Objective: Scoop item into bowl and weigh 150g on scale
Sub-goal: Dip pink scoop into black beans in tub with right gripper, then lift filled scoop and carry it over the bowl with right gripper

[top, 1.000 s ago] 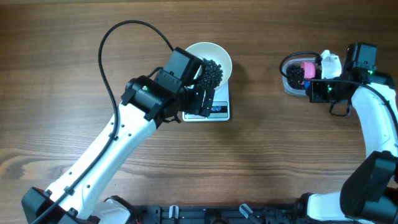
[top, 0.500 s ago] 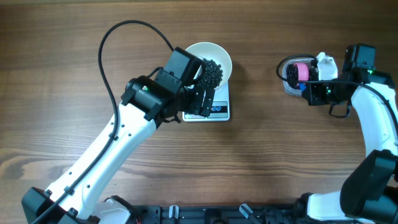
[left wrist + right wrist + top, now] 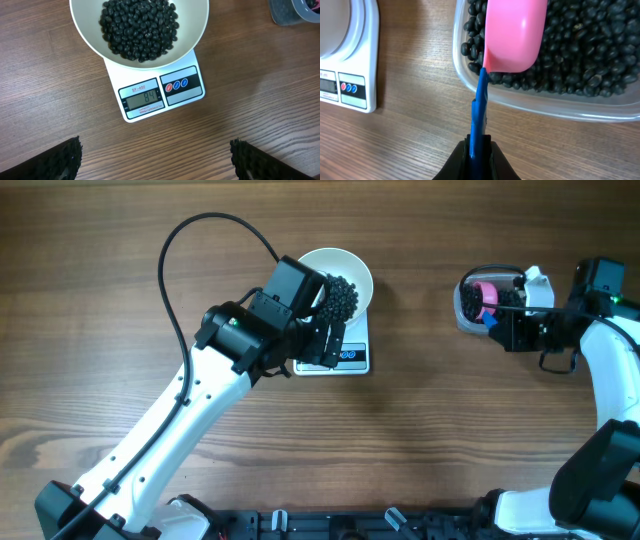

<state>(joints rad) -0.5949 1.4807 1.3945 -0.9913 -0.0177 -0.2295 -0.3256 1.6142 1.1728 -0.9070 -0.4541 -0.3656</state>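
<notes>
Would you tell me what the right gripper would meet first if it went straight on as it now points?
Probably the near wall of the tub: the right gripper, shut on the scoop by its handle, points at it. Depth is unclear; it might clear the rim.

Left gripper [image 3: 157, 159] spread wide; right gripper [image 3: 480, 150] pinched tight.

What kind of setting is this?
Likely a robot test bench staged for kitchen weighing: wood-grain table, digital scale carrying a white bowl of black beans, clear tub with a pink scoop.
</notes>
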